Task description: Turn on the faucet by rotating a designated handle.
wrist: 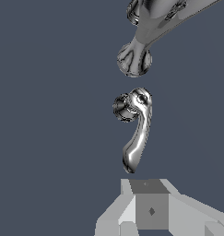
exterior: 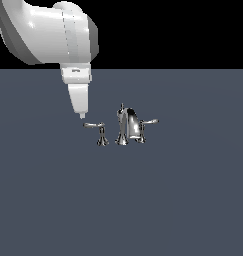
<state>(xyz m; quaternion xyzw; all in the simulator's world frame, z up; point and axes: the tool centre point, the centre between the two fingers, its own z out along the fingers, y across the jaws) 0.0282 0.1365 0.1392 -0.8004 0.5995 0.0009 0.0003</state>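
Flat, shadowless render; sharp glints on the chrome faucet [exterior: 129,127].

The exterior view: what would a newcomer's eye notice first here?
First the big white arm at the exterior view's upper left, its claw pointing down just above the tip of the handle. Next, the shiny chrome faucet stands alone on the plain grey floor, its handle apart from the spout.

Chrome handle [wrist: 136,131], tool [wrist: 150,207] just beside
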